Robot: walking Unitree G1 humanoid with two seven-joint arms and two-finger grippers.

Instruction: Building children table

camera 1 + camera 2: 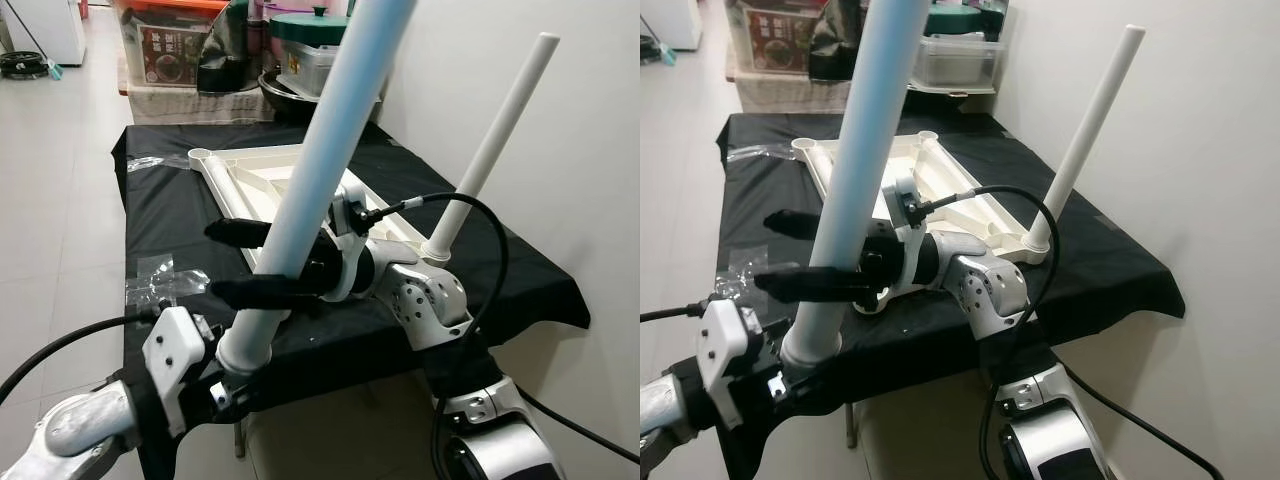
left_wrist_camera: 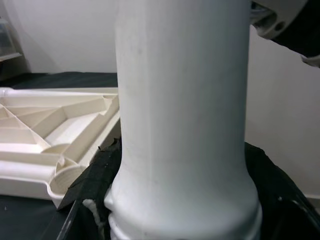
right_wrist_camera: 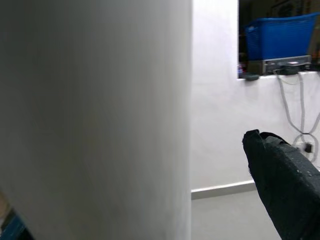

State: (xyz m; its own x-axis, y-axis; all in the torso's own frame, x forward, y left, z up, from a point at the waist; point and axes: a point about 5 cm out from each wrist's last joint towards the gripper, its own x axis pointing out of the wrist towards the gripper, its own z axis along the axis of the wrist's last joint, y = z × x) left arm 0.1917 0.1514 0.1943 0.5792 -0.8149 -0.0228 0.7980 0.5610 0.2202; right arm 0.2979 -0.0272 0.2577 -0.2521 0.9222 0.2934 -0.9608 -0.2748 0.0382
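Where right gripper point(image 1: 238, 262) straddles it, table leg point(image 1: 330, 140) smooth, white

Right tool point(image 1: 245, 262) reaches leftward, fingers spread; left tool point(image 1: 225, 385), low, seemingly clamped.

Head stereo pair down on table top point(image 1: 250, 180); wrist views pressed close, perhaps touching, shared white leg point(image 1: 320, 170).

White wall point(image 1: 560, 120), tiled floor point(image 1: 60, 200) (pale), storage boxes point(image 1: 165, 45) behind.
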